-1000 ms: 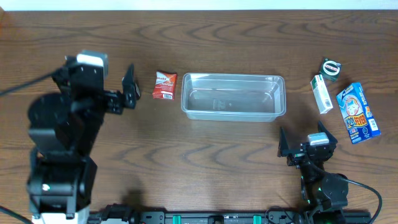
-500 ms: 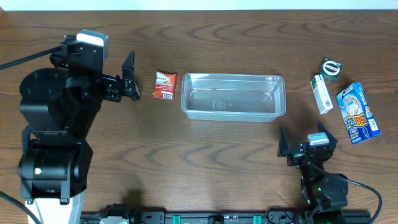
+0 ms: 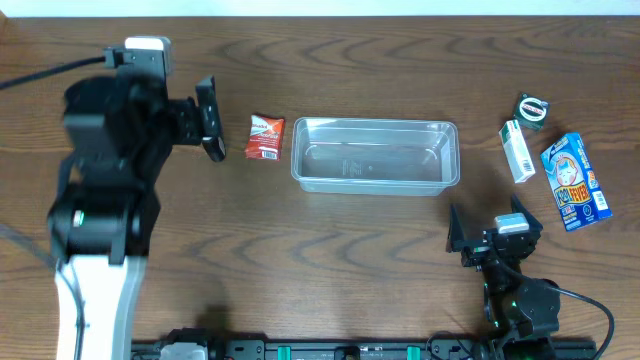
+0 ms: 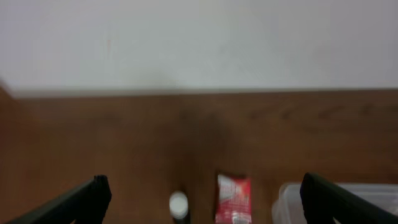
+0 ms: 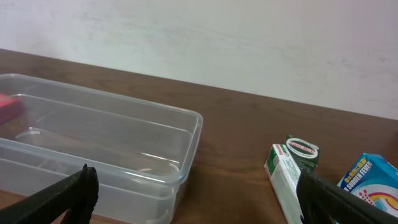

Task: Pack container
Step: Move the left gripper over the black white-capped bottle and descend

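Observation:
The clear plastic container [image 3: 375,155] lies empty at mid-table; it also shows in the right wrist view [image 5: 99,137] and its corner in the left wrist view [image 4: 292,202]. A red packet [image 3: 265,137] lies just left of it, seen ahead in the left wrist view [image 4: 234,198]. My left gripper [image 3: 210,125] is open and empty, left of the packet [image 4: 205,199]. My right gripper [image 3: 487,228] is open and empty near the front edge, below the container's right end [image 5: 199,205].
A square green box [image 3: 532,108], a white-green box [image 3: 517,150] and a blue box [image 3: 575,182] lie at the right; the right wrist view shows them too. A small white-topped object [image 4: 178,204] stands beside the packet in the left wrist view.
My left arm has swung toward the far edge and its gripper has turned, staying open beside the red packet. The right arm and the objects have not moved.

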